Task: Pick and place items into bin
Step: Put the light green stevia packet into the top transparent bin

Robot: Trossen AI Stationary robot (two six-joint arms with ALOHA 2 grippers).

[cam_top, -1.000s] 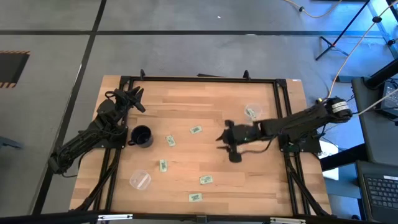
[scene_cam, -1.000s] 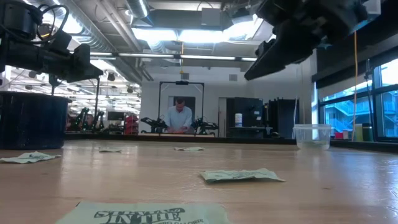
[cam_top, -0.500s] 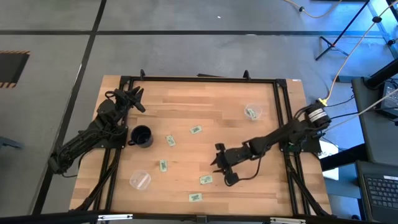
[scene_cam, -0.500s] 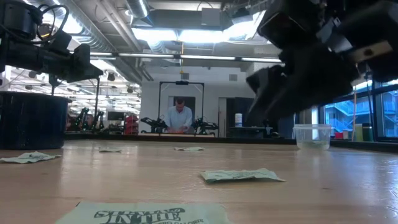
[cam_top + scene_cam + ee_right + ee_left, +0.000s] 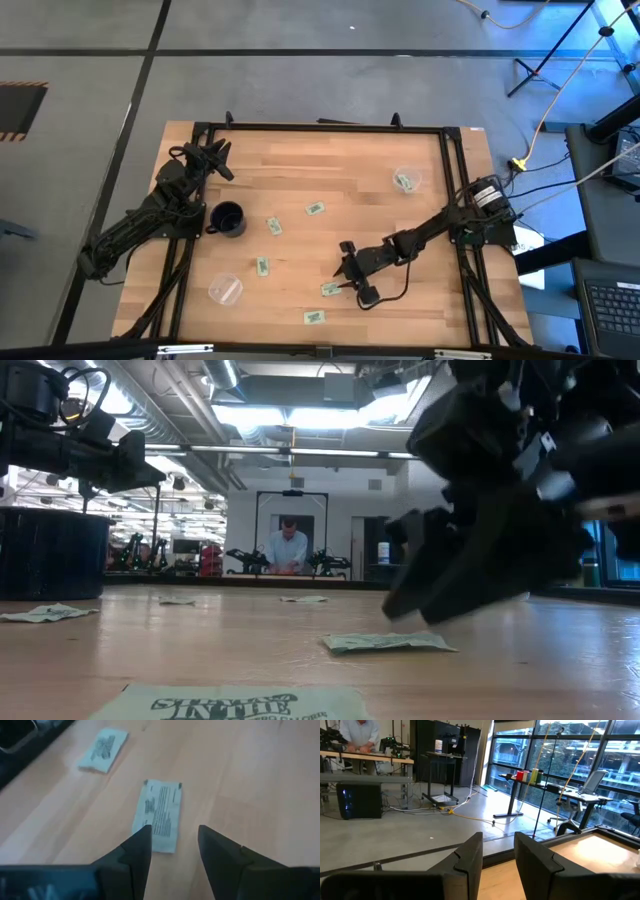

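Note:
Several pale green packets lie flat on the wooden table (image 5: 300, 160). One packet (image 5: 330, 289) (image 5: 159, 815) (image 5: 385, 642) lies close to the near edge. My right gripper (image 5: 343, 281) (image 5: 172, 845) (image 5: 430, 605) hangs low over this packet's near end, open, with one finger tip over it and the other off past its side. I cannot see it touching. A second packet (image 5: 103, 750) (image 5: 315, 317) lies still closer to that edge. The black cup (image 5: 228, 218) (image 5: 50, 555) stands on the table's left. My left gripper (image 5: 212, 155) (image 5: 497, 855) waits open in the air near the far left corner.
More packets lie at mid-table (image 5: 316, 209) (image 5: 273, 227) (image 5: 262, 266). A clear cup (image 5: 405, 181) on the far right holds one packet. Another clear cup (image 5: 225, 290) sits near the left front. A black frame rims the table. A person stands in the room behind.
My right gripper has swung from the table's middle toward the near edge and slightly left, and has come down low over the packet there. It has stayed open. The packets have not moved.

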